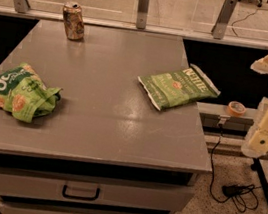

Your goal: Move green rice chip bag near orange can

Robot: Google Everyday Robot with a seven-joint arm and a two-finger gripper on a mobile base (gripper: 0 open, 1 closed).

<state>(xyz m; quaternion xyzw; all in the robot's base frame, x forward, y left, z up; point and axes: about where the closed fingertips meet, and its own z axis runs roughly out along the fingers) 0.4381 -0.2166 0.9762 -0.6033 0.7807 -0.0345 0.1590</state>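
Grey table point(106, 125): one green rice chip bag point(17, 91), one Kettle bag point(177, 87) (paler), one orange can point(73, 20); gripper point(266, 136) at right, state unclear

The green rice chip bag point(17, 91) is recorded as crinkled, glossy film, and the orange can point(73, 20) as shiny metal. The tabletop point(101, 124) is finished smooth, dull-sheened. The pincer point(261, 142), at the right edge, is cased in cream plastic.

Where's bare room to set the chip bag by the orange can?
Bare tabletop runs right of the orange can to the Kettle bag, and forward to the green rice chip bag; nowhere crowded. The gripper hangs off its right edge.
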